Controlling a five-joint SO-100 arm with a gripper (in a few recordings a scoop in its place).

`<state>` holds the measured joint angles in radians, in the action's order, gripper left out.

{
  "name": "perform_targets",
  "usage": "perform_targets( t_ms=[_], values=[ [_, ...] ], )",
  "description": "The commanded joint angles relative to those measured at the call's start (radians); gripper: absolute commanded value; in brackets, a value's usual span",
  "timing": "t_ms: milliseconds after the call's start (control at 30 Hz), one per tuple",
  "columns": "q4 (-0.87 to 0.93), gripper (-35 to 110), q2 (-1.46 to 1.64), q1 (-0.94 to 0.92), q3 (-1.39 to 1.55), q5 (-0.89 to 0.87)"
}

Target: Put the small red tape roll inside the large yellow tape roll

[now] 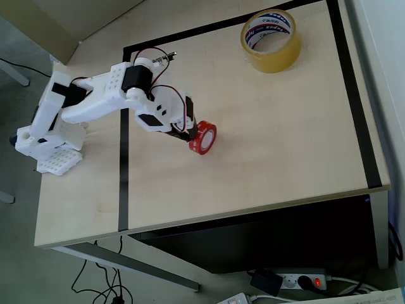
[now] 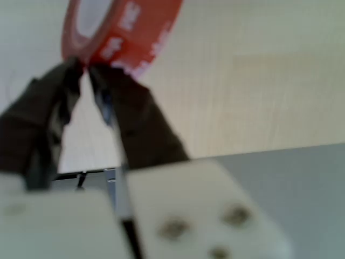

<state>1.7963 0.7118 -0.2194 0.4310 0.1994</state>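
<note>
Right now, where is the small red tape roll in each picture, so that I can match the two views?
Overhead view: the small red tape roll is near the table's middle, tilted, at the gripper tip, far from the large yellow tape roll.
Wrist view: the roll is at the top left, pinched on its rim by the dark fingers.
Shared landmark: the pale wooden table.

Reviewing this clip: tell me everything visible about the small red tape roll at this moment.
The small red tape roll is a bright red-orange ring with a white inner core and whitish print on its outer band, seen in the wrist view. It stands tilted on edge, its open face turned up toward the overhead camera. The gripper is shut on its rim, dark fingers pinching the wall. It sits over the pale wood table, well apart from the large yellow tape roll.
</note>
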Motion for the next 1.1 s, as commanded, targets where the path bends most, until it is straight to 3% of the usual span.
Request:
perform_targets(
  t_ms=[0,567,1067],
  values=[
    [0.012,0,-0.034,0.015,-0.095,-0.002],
    [0.012,0,-0.201,0.077,-0.614,-0.106],
    [0.012,0,0.138,0.077,-0.086,-0.046]
  ],
)
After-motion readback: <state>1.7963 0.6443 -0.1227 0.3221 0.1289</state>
